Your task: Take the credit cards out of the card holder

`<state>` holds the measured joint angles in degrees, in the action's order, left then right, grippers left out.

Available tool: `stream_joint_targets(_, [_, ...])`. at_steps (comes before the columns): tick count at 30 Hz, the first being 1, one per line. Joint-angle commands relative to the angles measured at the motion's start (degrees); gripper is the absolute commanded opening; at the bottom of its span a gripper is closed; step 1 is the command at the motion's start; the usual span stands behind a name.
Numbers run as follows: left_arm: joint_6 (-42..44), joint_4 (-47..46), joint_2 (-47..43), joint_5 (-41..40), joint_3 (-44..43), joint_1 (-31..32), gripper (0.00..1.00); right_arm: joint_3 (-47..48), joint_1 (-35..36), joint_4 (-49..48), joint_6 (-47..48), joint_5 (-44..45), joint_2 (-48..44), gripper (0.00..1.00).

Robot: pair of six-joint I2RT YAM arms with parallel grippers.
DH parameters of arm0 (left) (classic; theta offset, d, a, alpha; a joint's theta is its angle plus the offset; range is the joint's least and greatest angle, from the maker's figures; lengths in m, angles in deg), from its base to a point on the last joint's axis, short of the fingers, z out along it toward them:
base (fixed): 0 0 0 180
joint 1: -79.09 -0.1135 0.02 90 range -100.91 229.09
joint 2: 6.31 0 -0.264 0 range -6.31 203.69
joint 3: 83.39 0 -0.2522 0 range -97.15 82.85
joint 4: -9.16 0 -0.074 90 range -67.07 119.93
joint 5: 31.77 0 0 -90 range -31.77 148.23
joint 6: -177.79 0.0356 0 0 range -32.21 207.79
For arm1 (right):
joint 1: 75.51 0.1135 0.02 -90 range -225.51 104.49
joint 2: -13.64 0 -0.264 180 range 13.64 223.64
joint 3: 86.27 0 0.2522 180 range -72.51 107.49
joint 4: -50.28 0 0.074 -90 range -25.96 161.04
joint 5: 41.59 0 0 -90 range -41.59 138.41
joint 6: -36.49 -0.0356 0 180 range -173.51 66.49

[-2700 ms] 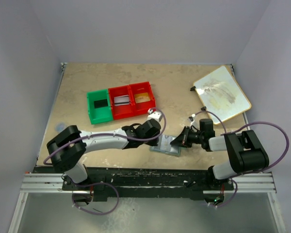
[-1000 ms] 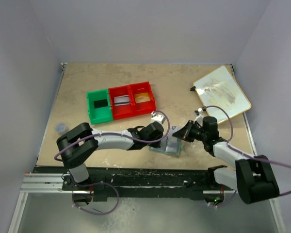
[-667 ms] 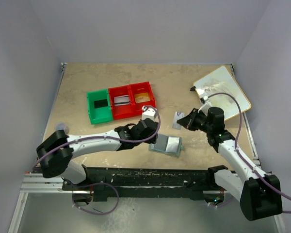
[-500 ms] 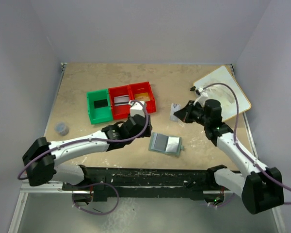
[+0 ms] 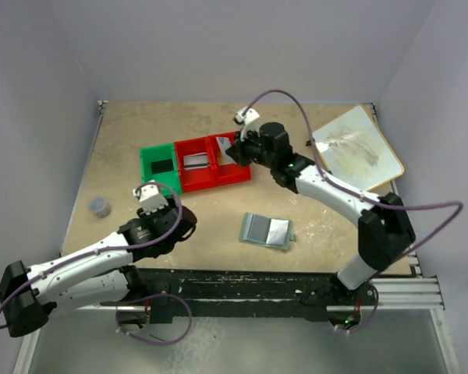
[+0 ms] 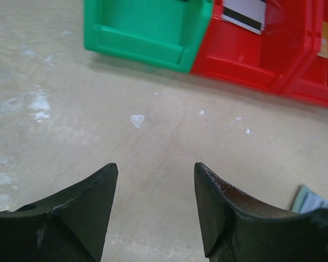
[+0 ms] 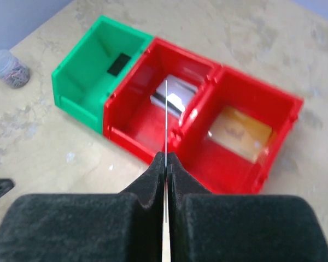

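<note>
The card holder (image 5: 267, 230) lies open on the table, one half dark and one half pale and shiny; its corner (image 6: 311, 199) shows in the left wrist view. My right gripper (image 7: 166, 155) is shut on a thin credit card (image 7: 166, 117), seen edge-on, above the wall between the two red bins. In the top view this gripper (image 5: 229, 153) hovers over those bins. My left gripper (image 6: 156, 174) is open and empty over bare table left of the holder, also visible from above (image 5: 179, 220).
A green bin (image 5: 159, 181) holds a dark card (image 7: 118, 64). The middle red bin (image 7: 132, 126) holds a silvery card (image 7: 177, 95), the right red bin (image 7: 262, 164) an orange one (image 7: 241, 131). A cream board (image 5: 357, 149) lies far right, a small jar (image 5: 100, 206) left.
My right gripper pulled a card from the holder and carried it up and left over the red bins. My left gripper opened, left the holder and drew back to the left.
</note>
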<state>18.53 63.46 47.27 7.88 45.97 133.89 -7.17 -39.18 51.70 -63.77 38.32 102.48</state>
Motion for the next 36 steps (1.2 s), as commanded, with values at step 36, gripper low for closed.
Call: stream_joint_targets(36, [-24.27,29.27,-13.42,-14.34,-8.46,-0.05,0.60,49.38,8.56,10.77,51.54,16.86,47.46,0.00])
